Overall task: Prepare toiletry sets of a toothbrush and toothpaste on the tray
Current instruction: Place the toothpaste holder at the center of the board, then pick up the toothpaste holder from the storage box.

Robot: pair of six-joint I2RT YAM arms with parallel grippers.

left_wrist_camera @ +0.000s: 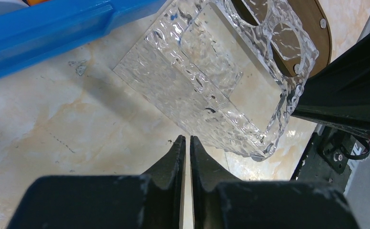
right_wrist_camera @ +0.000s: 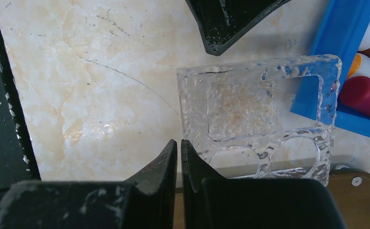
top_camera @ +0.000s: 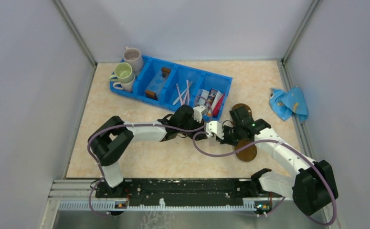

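The dark brown oval tray [top_camera: 246, 150] lies right of centre, partly under my right arm. It also shows in the left wrist view [left_wrist_camera: 317, 33] and the right wrist view [right_wrist_camera: 359, 191]. Pale toothbrushes [top_camera: 183, 93] and toothpaste tubes [top_camera: 212, 100] sit in the blue bin [top_camera: 150, 70]. In the right wrist view, red and white tubes [right_wrist_camera: 364, 93] show inside the bin. My left gripper [left_wrist_camera: 187, 138] is shut and holds nothing, low over the table beside a clear textured holder [left_wrist_camera: 211, 71]. My right gripper [right_wrist_camera: 179, 141] is also shut and holds nothing, its tips at the holder's [right_wrist_camera: 240, 105] corner.
The clear holder rests with one end on the tray and lies close to the bin's front wall [right_wrist_camera: 331, 52]. Mugs [top_camera: 125, 71] stand at the bin's left end. A blue cloth [top_camera: 289, 102] lies at the far right. Grey walls enclose the table.
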